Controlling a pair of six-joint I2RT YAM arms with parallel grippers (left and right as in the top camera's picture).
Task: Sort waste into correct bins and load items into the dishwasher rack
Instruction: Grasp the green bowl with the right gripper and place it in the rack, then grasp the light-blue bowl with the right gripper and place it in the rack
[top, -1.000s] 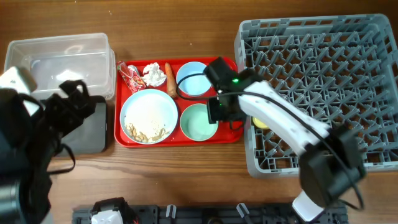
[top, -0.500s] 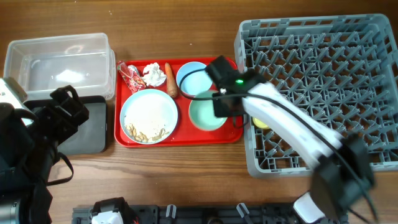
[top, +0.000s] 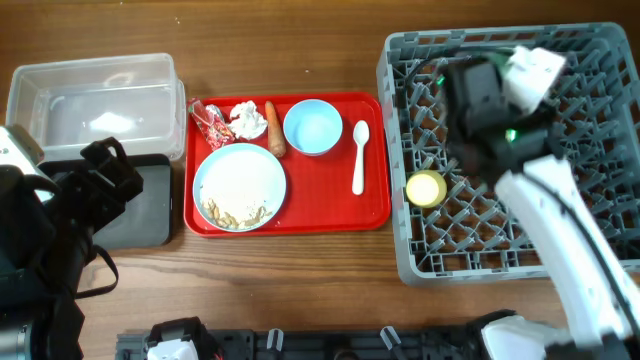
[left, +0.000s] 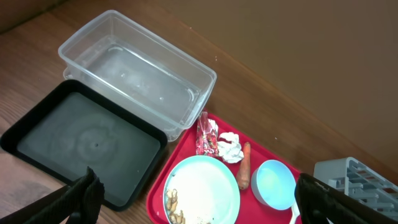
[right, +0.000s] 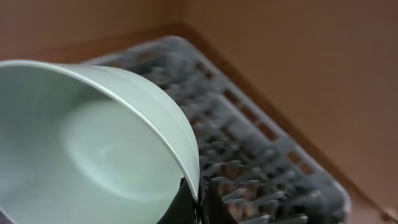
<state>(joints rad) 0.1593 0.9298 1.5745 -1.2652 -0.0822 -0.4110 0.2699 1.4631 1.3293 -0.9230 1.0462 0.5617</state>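
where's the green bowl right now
In the right wrist view, the green bowl is pinched by its rim in the right tool, over the rack; overhead, the arm hides it.

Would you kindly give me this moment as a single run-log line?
right gripper: shut on pale green bowl, over dishwasher rack | left gripper: open, by black tray | yellow cup: in rack | spoon: on red tray

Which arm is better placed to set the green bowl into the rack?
Right. The right tool grips the green bowl by its rim, with the rack just beyond. The left tool hangs open by the black tray, far from the rack.
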